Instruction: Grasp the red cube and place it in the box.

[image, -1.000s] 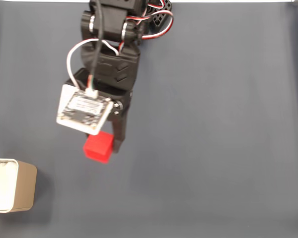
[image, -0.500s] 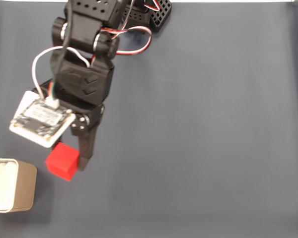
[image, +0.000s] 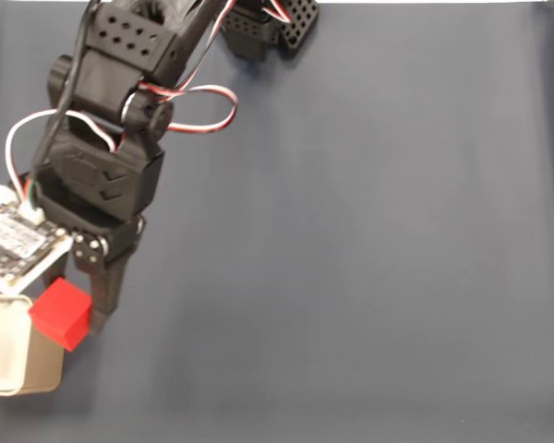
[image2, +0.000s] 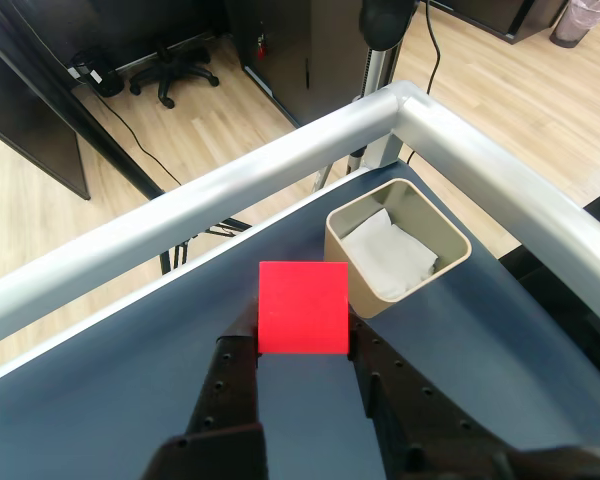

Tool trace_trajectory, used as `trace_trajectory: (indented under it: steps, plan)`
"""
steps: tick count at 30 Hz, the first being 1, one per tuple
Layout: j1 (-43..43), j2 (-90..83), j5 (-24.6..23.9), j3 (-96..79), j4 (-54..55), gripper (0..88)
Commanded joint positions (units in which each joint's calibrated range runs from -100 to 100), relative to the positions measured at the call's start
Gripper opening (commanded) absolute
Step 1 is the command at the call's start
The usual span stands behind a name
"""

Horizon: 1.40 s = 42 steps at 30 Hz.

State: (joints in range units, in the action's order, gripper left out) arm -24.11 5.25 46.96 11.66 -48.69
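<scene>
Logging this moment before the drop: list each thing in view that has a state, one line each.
red cube: held between the gripper's fingers, off the table, beside the box's rim, not yet inside.
gripper: shut on the red cube.
box: open-topped, upright, white padding inside, no cube in it.
circuit board: mounted on the arm, cable plugged in.

There is one red cube (image: pixel 62 314), seen in both the fixed view and the other view (image2: pixel 302 307). There is one box (image2: pixel 397 246), with one white sheet (image2: pixel 388 258) lying inside it; the fixed view shows the same box (image: pixel 14 355) at its left edge. One arm (image: pixel 102 148) carries one gripper (image2: pixel 305 345) with two fingers and one white circuit board (image: pixel 17 242). One dark blue counter (image: pixel 369 240) bears everything. One office chair (image2: pixel 175 68) stands on the floor beyond.
</scene>
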Motion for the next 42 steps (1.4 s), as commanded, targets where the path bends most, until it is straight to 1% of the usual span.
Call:
trace_trajectory:
  steps: [1, 10, 22, 42]
  plan:
    - [-1.3, 1.3, -0.3, 6.9, -0.3, 4.3]
    - [-2.5, 9.0, -0.8, 18.1, -1.6, 4.4]
    - [-4.5, 17.3, -0.7, 28.1, -2.1, 4.4]
    - [-7.6, 27.1, 0.0, 39.1, -2.1, 4.4]
